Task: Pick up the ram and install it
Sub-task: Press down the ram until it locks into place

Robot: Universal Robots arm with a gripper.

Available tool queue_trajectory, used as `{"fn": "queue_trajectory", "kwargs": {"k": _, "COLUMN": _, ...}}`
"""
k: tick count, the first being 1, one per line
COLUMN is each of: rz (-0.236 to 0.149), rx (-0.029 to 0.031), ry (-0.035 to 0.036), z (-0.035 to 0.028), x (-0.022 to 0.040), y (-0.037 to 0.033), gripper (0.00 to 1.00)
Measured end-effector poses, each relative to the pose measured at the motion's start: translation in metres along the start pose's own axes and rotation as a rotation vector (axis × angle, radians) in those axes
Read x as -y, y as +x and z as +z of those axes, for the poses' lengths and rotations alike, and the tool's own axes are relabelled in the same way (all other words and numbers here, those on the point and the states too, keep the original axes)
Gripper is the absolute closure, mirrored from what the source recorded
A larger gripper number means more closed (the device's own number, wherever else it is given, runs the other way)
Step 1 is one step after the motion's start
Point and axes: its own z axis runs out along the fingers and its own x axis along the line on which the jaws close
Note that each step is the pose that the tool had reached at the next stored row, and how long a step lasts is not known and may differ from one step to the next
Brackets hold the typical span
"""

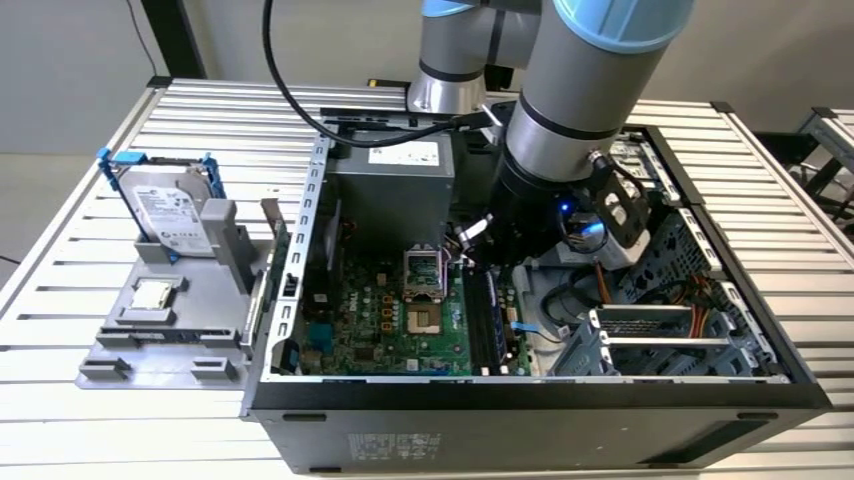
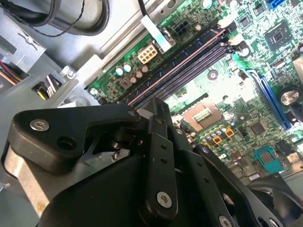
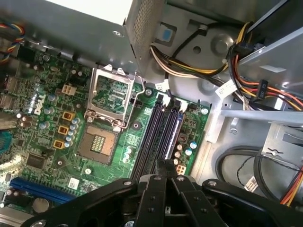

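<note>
**Gripper over DIMM slots, ram below the tips**

You'll see the gripper (image 3: 165,165) w/ fingers pressed together and nothing visible between them. The ram (image 3: 175,127) looks to stand on edge in the slot bank (image 3: 158,130), just beyond the tips, its long axis running along the slots away from the gripper. The arm (image 1: 567,120) reaches steeply down into the case (image 1: 534,400), wrist approx. vertical.
</note>
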Motion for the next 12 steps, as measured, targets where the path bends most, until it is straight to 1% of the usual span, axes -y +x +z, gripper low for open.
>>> {"fn": "queue_trajectory", "kwargs": {"k": 4, "rz": -0.039, "rx": -0.0032, "ry": 0.0026, "z": -0.0001, "x": 0.0000, "y": 0.0001, "gripper": 1.00}}
{"fn": "queue_trajectory", "kwargs": {"k": 8, "rz": -0.096, "rx": -0.0065, "ry": 0.0027, "z": -0.0002, "x": 0.0000, "y": 0.0001, "gripper": 1.00}}
{"fn": "queue_trajectory", "kwargs": {"k": 12, "rz": -0.134, "rx": -0.0086, "ry": 0.0026, "z": -0.0009, "x": -0.0001, "y": 0.0001, "gripper": 1.00}}
